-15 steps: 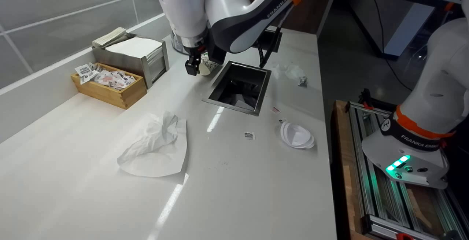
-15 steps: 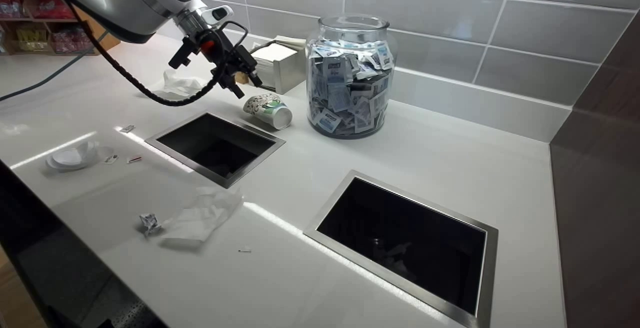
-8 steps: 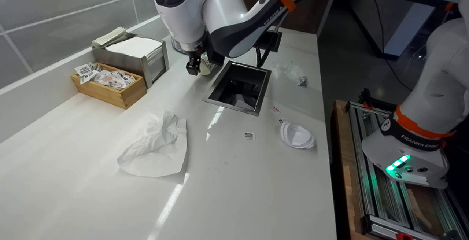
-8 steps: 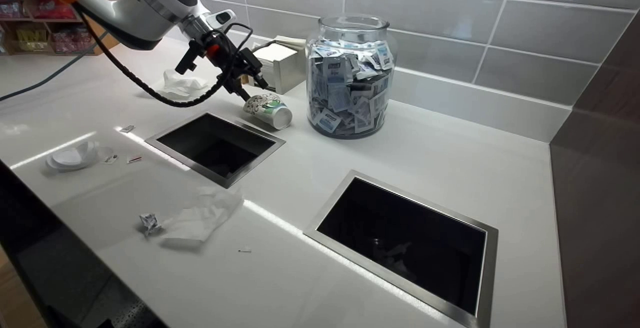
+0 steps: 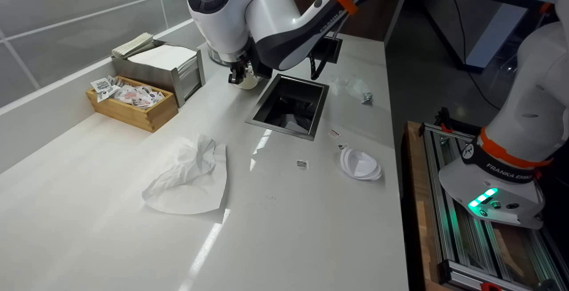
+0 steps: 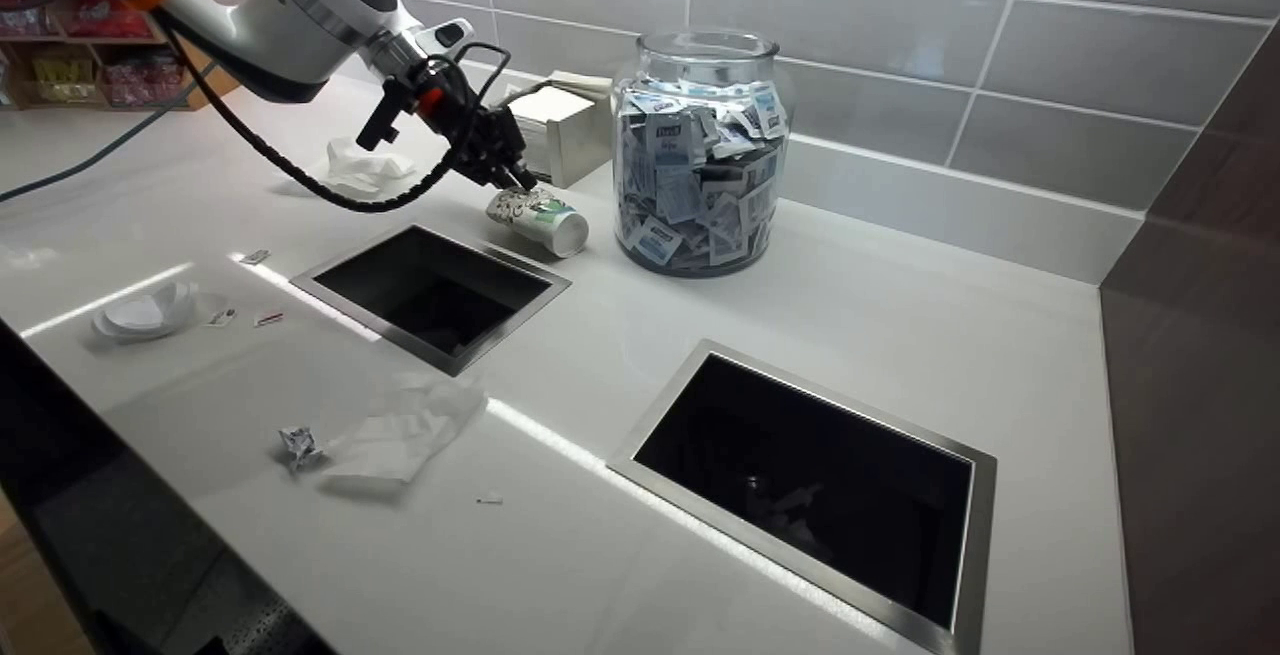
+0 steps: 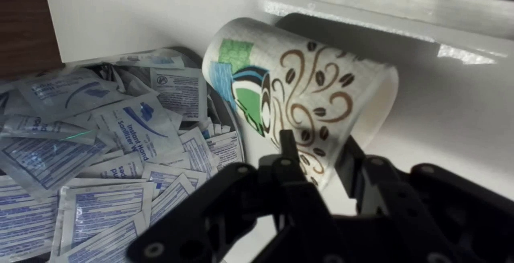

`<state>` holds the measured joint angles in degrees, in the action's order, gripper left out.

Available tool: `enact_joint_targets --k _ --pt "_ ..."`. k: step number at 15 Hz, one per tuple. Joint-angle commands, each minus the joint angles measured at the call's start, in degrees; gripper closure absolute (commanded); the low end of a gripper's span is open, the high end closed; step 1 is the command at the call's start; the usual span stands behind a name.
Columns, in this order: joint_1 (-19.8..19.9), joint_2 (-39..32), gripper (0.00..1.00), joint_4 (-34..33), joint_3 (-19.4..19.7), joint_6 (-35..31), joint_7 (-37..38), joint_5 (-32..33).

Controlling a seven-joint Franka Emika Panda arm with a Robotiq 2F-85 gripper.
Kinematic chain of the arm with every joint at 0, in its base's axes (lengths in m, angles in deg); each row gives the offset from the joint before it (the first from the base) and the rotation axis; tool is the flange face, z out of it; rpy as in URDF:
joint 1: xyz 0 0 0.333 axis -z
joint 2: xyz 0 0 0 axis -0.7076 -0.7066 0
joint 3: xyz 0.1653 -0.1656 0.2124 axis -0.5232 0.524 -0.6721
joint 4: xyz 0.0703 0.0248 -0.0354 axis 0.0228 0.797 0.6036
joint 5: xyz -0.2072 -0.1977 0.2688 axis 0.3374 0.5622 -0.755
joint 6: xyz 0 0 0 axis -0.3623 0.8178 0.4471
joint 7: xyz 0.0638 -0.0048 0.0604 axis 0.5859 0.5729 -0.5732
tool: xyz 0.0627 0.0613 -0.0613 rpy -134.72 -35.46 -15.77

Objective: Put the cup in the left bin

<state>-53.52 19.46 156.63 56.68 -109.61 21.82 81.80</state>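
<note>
A white paper cup (image 6: 545, 222) with brown swirls and a green patch lies on its side on the counter, beside the left bin (image 6: 510, 323). My gripper (image 6: 513, 181) is at the cup's mouth end. Seen from the wrist, the cup (image 7: 297, 74) has its mouth toward the lower right, and the gripper (image 7: 318, 136) straddles its rim. One finger (image 7: 290, 146) overlaps the outer wall. Its partner stands by the mouth, and a gap shows between the two. In an exterior view the arm partly hides the cup (image 5: 249, 82). Whether the fingers press on it is unclear.
Close to the cup is a glass jar (image 6: 700, 175) full of wipe packets. Another bin (image 6: 665, 405) is set into the counter farther right. A napkin holder (image 5: 189, 77) and a wooden packet box (image 5: 120, 111) line the wall. Crumpled paper (image 5: 191, 180) and stacked white lids (image 5: 360, 165) lie about.
The gripper has come down to the cup, and its jaws have drawn much closer together around the rim. In the last half second the cup has shifted slightly.
</note>
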Motion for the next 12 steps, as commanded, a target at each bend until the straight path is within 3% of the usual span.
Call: enact_joint_targets --k 1,12 --pt "-1.3 -1.1 0.99 -1.0 0.7 3.1 1.0 2.9" --pt "-1.8 0.0 0.99 -0.8 -0.8 9.8 2.4 5.8"
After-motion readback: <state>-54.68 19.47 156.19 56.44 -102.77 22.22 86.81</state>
